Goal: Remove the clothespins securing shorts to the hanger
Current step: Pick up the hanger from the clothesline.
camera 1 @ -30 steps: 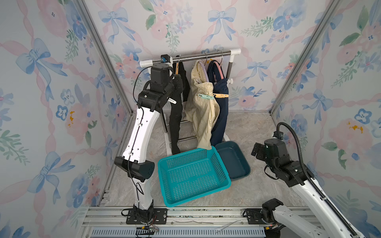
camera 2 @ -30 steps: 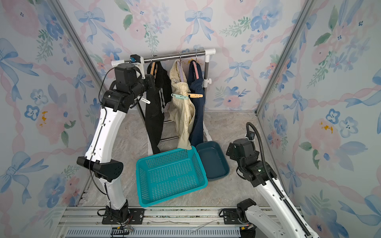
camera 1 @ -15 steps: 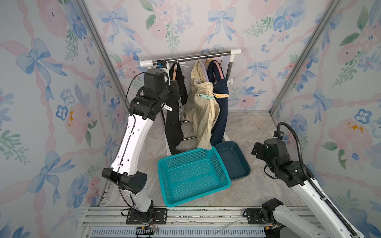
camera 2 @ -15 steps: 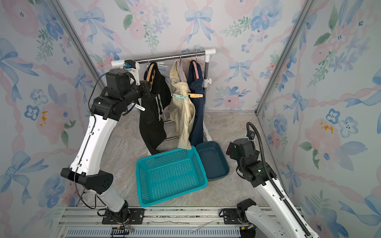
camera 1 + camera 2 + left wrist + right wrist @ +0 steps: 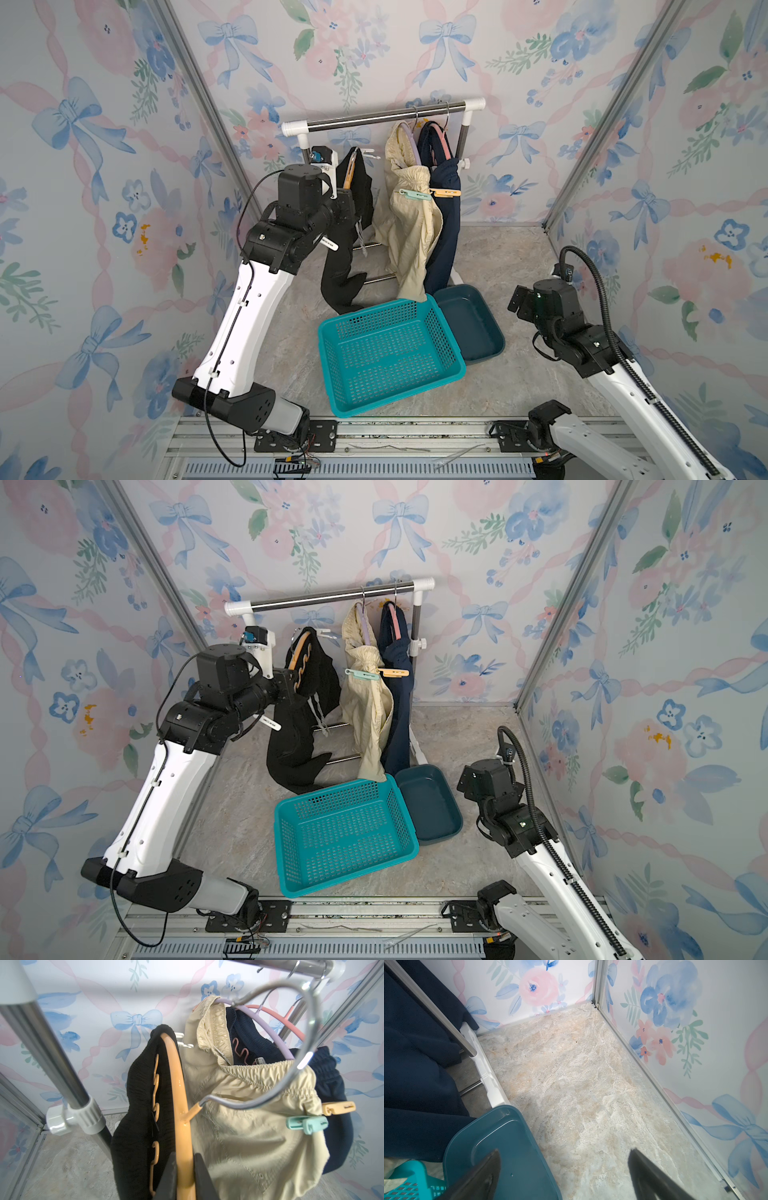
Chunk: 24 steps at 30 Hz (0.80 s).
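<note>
The left hand [image 5: 185,1176] is clenched on the lower arm of an orange hanger [image 5: 178,1093]. The hanger's metal hook curls in the air, clear of the rail [image 5: 374,118]. The black shorts [image 5: 338,278] are draped over this hanger and hang down to just behind the teal basket [image 5: 390,353]. A white clothespin [image 5: 369,154] is clipped near the top of them.

Next along, the cream shorts [image 5: 409,232] hang from a lilac hanger hooked on the rail, with a mint green clothespin [image 5: 409,194] at the waistband. Close beside them the navy shorts [image 5: 446,232] hang from a pink hanger, also hooked on the rail. A light orange clothespin [image 5: 446,192] is clipped to them, just beside the mint one.

Below, the basket sits on the marbled surface [image 5: 291,332] with a dark blue tub [image 5: 473,328] against its right side. The right hand [image 5: 566,1178] hangs released by the tub's far edge, its fingers wide apart and holding nothing.
</note>
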{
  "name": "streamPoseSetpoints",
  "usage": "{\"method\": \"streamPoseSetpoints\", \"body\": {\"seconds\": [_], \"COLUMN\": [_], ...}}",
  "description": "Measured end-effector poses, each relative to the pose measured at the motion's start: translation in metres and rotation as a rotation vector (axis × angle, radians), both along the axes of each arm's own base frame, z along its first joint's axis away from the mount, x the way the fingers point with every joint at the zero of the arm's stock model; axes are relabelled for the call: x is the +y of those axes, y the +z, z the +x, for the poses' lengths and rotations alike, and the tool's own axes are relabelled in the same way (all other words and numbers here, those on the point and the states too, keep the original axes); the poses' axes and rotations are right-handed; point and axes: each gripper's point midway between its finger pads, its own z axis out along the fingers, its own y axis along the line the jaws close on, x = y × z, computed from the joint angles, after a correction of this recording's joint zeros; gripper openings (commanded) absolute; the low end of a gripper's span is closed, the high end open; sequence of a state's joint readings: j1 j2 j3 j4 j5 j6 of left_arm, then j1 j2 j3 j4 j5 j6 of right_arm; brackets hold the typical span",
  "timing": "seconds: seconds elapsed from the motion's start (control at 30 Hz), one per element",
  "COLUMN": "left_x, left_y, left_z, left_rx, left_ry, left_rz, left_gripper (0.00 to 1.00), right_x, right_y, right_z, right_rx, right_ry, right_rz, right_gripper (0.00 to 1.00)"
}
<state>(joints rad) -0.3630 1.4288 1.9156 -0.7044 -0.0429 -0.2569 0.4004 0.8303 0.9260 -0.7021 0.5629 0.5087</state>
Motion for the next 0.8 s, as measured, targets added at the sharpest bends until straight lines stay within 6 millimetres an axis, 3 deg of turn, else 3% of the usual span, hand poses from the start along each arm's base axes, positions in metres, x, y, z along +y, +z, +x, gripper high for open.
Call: {"method": "streamPoseSetpoints", "body": {"seconds": [0.37,0.8], "left_x": [0.005,0.011], "left_y": [0.013,0.052], "left_z": [-0.049,-0.111], "left_rx": [-0.050,-0.172], "left_ry": [-0.057,-0.156], "left_rz": [-0.014,-0.073], "left_gripper": [0.00,0.00], "right_x": [-0.010,-0.021], "right_y": [-0.002,-0.007], "right_z": [-0.006,-0.006], "right_rx": [-0.014,0.008], "right_ry": [-0.027,-0.063], "right_rz": [0.010,0.004], "right_gripper": [0.97,0.96]}}
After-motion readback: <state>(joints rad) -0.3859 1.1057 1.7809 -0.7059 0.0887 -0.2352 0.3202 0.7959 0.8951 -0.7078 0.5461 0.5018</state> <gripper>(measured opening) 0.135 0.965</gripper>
